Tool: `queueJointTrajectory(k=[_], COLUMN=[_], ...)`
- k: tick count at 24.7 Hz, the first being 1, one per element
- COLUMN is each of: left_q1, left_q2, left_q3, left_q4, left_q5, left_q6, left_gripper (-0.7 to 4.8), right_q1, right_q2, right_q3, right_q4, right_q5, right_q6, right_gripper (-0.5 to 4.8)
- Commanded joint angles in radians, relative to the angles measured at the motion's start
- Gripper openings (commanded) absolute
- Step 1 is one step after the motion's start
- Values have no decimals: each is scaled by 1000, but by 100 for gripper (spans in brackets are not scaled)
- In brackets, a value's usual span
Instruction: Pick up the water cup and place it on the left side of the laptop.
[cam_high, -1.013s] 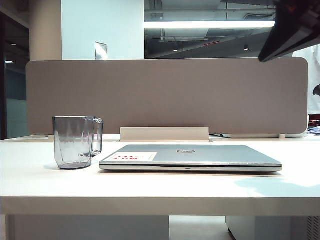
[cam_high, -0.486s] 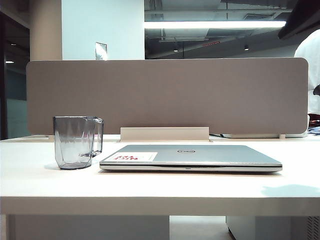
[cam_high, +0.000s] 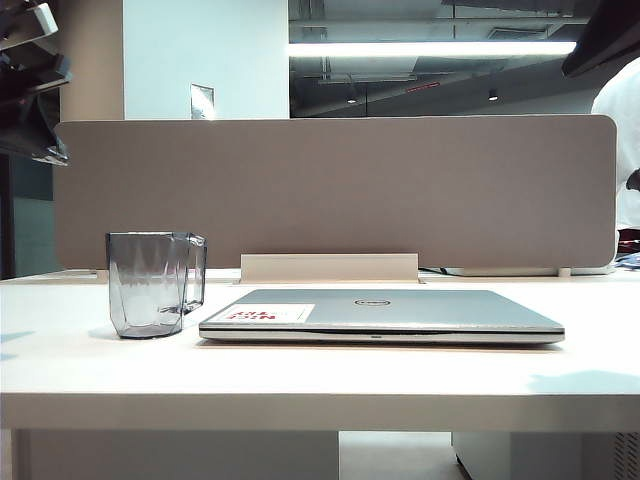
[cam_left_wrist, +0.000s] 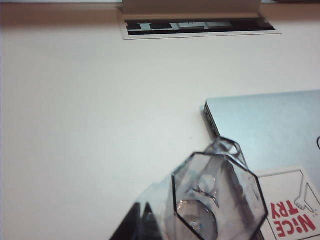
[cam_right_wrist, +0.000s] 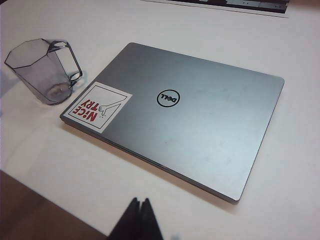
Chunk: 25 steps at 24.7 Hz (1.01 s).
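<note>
Left hand (cam_left_wrist: 142, 220) shut, empty, over table left of smoky-grey faceted plastic cup (cam_high: 155, 284) at 9 o'clock of closed silver laptop (cam_high: 380, 315); right hand (cam_right_wrist: 139, 220) shut, empty.

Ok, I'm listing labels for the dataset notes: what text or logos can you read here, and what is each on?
"NiCE TRY", red letters on the white sticker at a corner of the laptop lid.
"DELL", in the round logo at mid-lid.
The paper on the far wall: too small to read.
The cup: no text.
</note>
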Motion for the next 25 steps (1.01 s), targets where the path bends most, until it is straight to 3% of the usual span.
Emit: queueJointTrajectory(k=[1, 8, 15, 22, 25], left_q1=[0, 0, 1, 0, -11], left_q2=[38, 213, 297, 349, 402], left_q3=[37, 120, 166, 423, 548], left_q4=[10, -5, -2, -203, -315], left_q5=[4, 5, 77, 87, 85], left_q6=[38, 45, 71, 78, 138], left_gripper=[-6, -6, -6, -6, -6], right_q1=[2, 2, 2, 2, 2], right_q2=[-2, -2, -2, -2, -2], right_q3=[2, 2, 2, 2, 2], right_q4=[10, 9, 2, -5, -5], right_q5=[4, 4, 6, 7, 8], right_q6=[3, 3, 3, 3, 3], right_gripper=[-6, -6, -6, -6, -6])
